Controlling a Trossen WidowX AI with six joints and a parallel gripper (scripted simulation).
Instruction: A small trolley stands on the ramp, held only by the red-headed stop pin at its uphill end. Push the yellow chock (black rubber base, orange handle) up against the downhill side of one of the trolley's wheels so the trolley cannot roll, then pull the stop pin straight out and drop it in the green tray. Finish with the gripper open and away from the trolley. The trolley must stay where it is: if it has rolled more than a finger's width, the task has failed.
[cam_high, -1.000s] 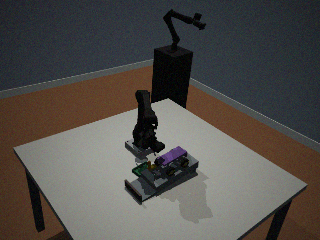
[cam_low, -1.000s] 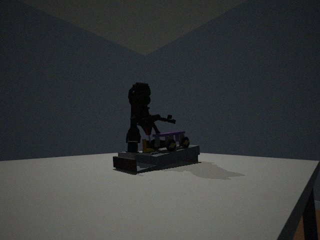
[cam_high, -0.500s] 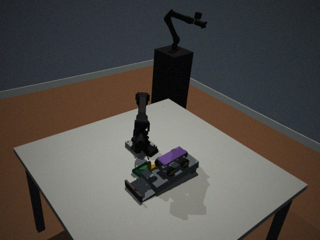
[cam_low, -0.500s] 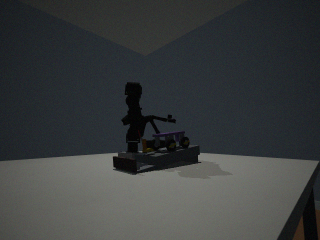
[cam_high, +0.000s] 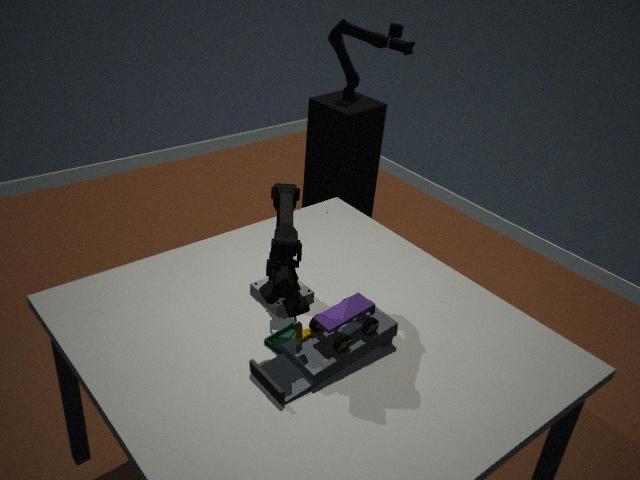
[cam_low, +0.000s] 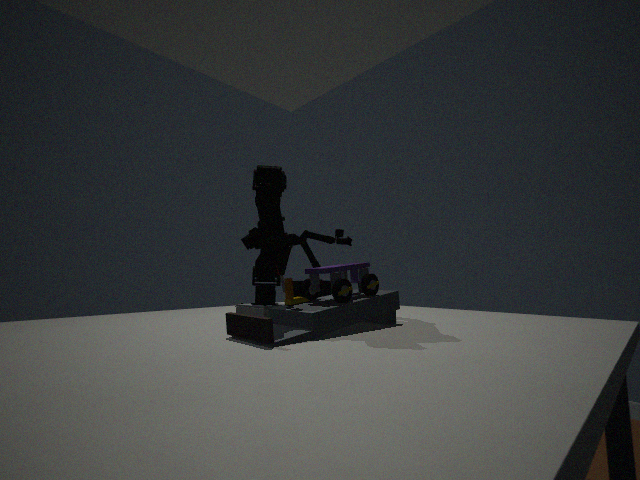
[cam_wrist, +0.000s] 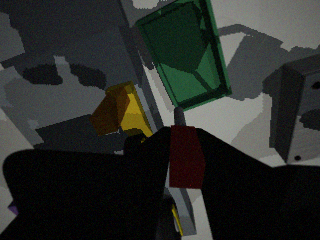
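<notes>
My gripper (cam_high: 297, 313) (cam_wrist: 181, 134) is shut on the red-headed stop pin (cam_wrist: 187, 162). The pin's grey tip points toward the green tray (cam_wrist: 220, 65) in the wrist view; pin and fingers are above the table, just short of the tray. The trolley (cam_high: 343, 311) (cam_low: 338, 268), with a purple deck, stands on the ramp (cam_high: 317, 365) (cam_low: 356, 311). The yellow chock (cam_high: 308, 334) (cam_low: 288, 291) (cam_wrist: 132, 116), orange handle upright, sits on the ramp at the downhill side of the trolley's lower wheel on the tray side. It appears to touch that wheel; the contact is partly hidden.
The arm's base plate (cam_high: 258, 290) (cam_wrist: 305, 115) is beside the tray, behind it in the top view. A brown end board (cam_high: 266, 381) (cam_low: 249, 327) stands at the ramp's low end. A second arm (cam_high: 343, 56) stands on a black pedestal (cam_high: 341, 155) beyond the table.
</notes>
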